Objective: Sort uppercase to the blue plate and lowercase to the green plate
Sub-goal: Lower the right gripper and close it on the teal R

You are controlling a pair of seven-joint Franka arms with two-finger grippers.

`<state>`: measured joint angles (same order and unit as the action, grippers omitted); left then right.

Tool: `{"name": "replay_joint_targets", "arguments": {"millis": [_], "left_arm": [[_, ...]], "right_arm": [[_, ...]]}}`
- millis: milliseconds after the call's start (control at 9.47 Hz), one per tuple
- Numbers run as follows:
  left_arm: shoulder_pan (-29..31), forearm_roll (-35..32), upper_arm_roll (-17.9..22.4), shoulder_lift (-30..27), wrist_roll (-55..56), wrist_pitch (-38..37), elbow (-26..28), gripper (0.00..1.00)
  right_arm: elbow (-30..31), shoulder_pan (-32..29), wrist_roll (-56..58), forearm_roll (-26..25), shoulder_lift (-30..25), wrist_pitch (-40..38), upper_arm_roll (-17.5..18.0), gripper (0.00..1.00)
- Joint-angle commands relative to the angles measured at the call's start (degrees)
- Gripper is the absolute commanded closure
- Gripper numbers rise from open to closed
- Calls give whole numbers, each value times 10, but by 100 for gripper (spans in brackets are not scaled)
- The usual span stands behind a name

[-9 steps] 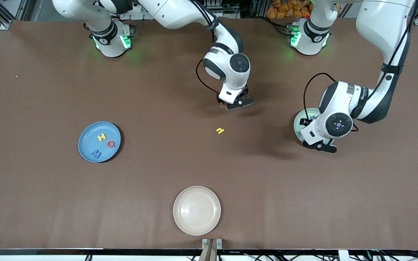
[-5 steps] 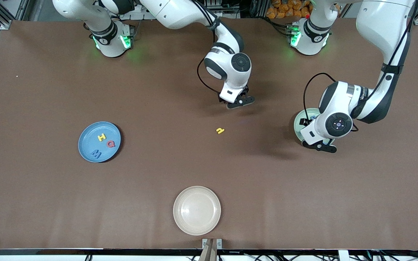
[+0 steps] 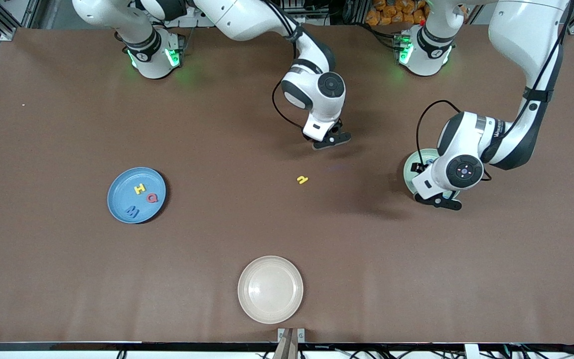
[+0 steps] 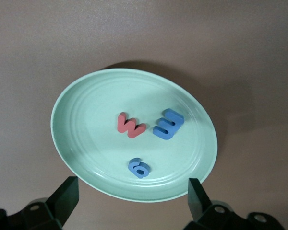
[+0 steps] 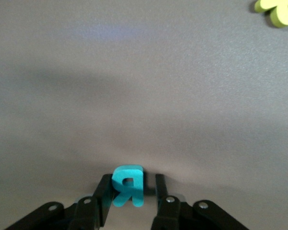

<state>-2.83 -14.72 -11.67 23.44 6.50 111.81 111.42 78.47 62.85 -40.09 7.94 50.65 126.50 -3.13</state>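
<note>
Where the right wrist view looks down past its own fingers, the teal R stands between them, one finger against its edge and the other just beside it, so the right tool is pinching that letter or nearly so; whether the letter touches the bench cannot be told. That arm reaches out from its base to the middle of the bench, its wrist bent down and the tool pointing at the surface. A small yellow letter lies on the bare bench, nearer the front camera than this tool.

At the left arm's end, the left tool hangs over the green plate, its fingers spread wide and holding nothing, the forearm folded down over the plate. On that plate lie a red w, a blue m and a blue g, apart from one another.

Toward the right arm's end, the blue plate carries a yellow H, a red Q and a blue M. A cream plate sits nearest the front camera.
</note>
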Motion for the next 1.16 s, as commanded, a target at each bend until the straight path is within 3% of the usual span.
{"name": "replay_joint_targets", "arguments": {"millis": [0, 422, 528, 1056], "left_arm": [[-2, -6, -2, 1, 3, -4, -4, 0], [-5, -6, -3, 1, 20, -3, -17, 0], [-10, -5, -3, 1, 25, -3, -24, 0], [-66, 12, -3, 47, 149, -3, -94, 0]], "right_arm": [[-16, 3, -12, -10, 4, -9, -6, 96], [-17, -43, -12, -1, -32, -132, -28, 100], [-17, -75, -12, -1, -42, -182, -28, 100], [-17, -226, 46, -9, -98, -286, -29, 100]]}}
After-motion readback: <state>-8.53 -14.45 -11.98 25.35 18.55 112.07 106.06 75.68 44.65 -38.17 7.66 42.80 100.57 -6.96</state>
